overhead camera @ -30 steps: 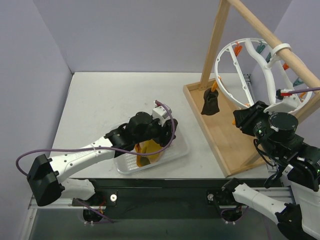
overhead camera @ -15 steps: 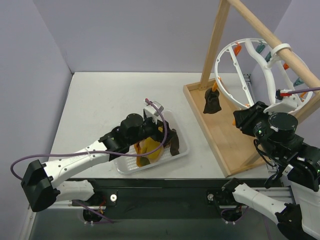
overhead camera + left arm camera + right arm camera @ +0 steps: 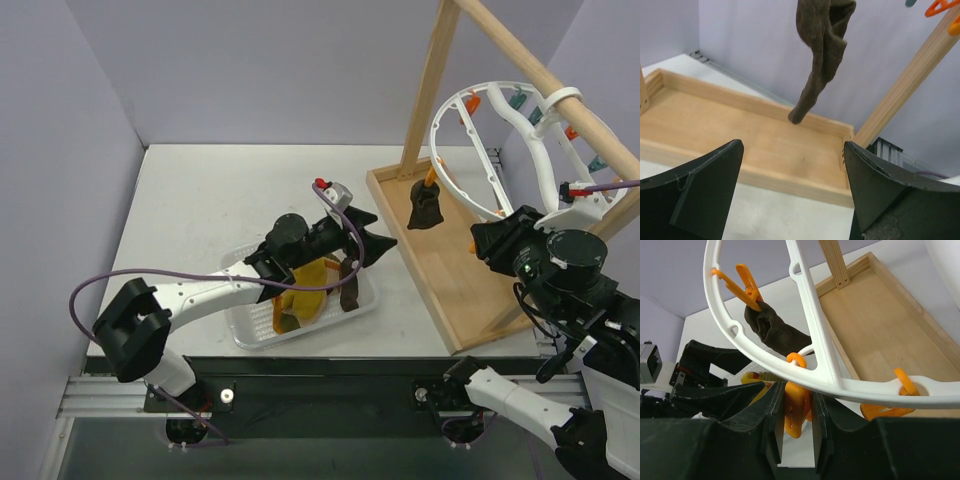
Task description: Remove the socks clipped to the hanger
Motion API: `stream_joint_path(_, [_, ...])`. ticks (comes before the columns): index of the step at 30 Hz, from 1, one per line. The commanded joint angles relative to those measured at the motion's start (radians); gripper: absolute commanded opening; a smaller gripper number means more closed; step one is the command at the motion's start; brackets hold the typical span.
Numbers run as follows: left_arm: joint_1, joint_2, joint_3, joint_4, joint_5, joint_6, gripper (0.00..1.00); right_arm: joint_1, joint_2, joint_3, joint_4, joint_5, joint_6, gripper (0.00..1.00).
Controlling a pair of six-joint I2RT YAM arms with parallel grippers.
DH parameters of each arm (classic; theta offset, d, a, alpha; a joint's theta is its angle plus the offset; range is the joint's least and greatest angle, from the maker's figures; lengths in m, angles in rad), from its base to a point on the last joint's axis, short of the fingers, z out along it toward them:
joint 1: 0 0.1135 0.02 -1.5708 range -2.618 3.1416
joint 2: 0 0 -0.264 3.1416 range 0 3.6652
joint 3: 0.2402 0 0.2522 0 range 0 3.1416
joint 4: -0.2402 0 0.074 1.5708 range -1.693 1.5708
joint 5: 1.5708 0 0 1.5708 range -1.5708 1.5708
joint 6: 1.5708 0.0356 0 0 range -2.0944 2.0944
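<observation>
- Left arm (image 3: 215, 292): reaches from the near edge of the tabletop (image 3: 200, 200) over a clear tray (image 3: 243, 338). Its jaws point toward the wooden stand (image 3: 452, 292), stand wide open and hold nothing.
- Hanging sock (image 3: 424, 207): dark brown and limp, it dangles from the left rim of the hanger (image 3: 433, 135) above the flat base of the stand. It lies ahead of the left jaws, near them but apart. In the left wrist view it hangs above and beyond the gap between the two jaw tips, its toe well over the base.
- Sock clip (image 3: 429, 178): orange, fixed to the hanger's rim, pinching the top of the hanging sock.
- Hanger: a white ring with spokes, tilted, its hook looped over the sloping pole (image 3: 520, 55) of the stand.
- Right arm (image 3: 560, 265): raised at the lower rim of the hanger. In the right wrist view its jaws are closed to a narrow gap on an orange clip (image 3: 797, 407) that hangs just under the rim. The hanging sock is farther along the rim, apart from these jaws.
- Mustard-yellow sock (image 3: 305, 290): lies in the clear tray, below the left arm's wrist.
- Dark sock (image 3: 348, 285): lies in the same tray at its right side, just beside the yellow one and behind the left jaws.
</observation>
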Motion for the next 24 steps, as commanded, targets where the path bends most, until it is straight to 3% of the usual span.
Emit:
stream_joint_path(1, [0.001, 0.086, 0.114, 0.228, 0.059, 0.011, 0.93, -0.002, -0.005, 0.029, -0.035, -0.029, -0.002, 0.00])
stream_joint_path(11, [-0.005, 0.313, 0.271, 0.455, 0.152, -0.154, 0.91, -0.001, -0.005, 0.011, -0.045, -0.050, 0.003, 0.00])
stream_joint_path(14, [-0.008, 0.368, 0.314, 0.484, 0.175, -0.207, 0.80, -0.002, -0.005, 0.018, -0.048, -0.052, 0.001, 0.00])
stream_joint_path(16, [-0.010, 0.385, 0.347, 0.486, 0.188, -0.236, 0.65, -0.002, -0.011, 0.012, -0.050, -0.058, 0.004, 0.02])
stream_joint_path(19, [-0.012, 0.412, 0.363, 0.495, 0.204, -0.283, 0.44, -0.002, -0.020, 0.003, -0.051, -0.058, 0.004, 0.08])
stream_joint_path(22, [-0.012, 0.421, 0.363, 0.512, 0.225, -0.320, 0.34, -0.002, -0.021, 0.006, -0.064, -0.052, 0.004, 0.16])
stream_joint_path(24, [-0.013, 0.421, 0.366, 0.516, 0.250, -0.335, 0.20, -0.002, -0.031, -0.003, -0.070, -0.053, 0.006, 0.20])
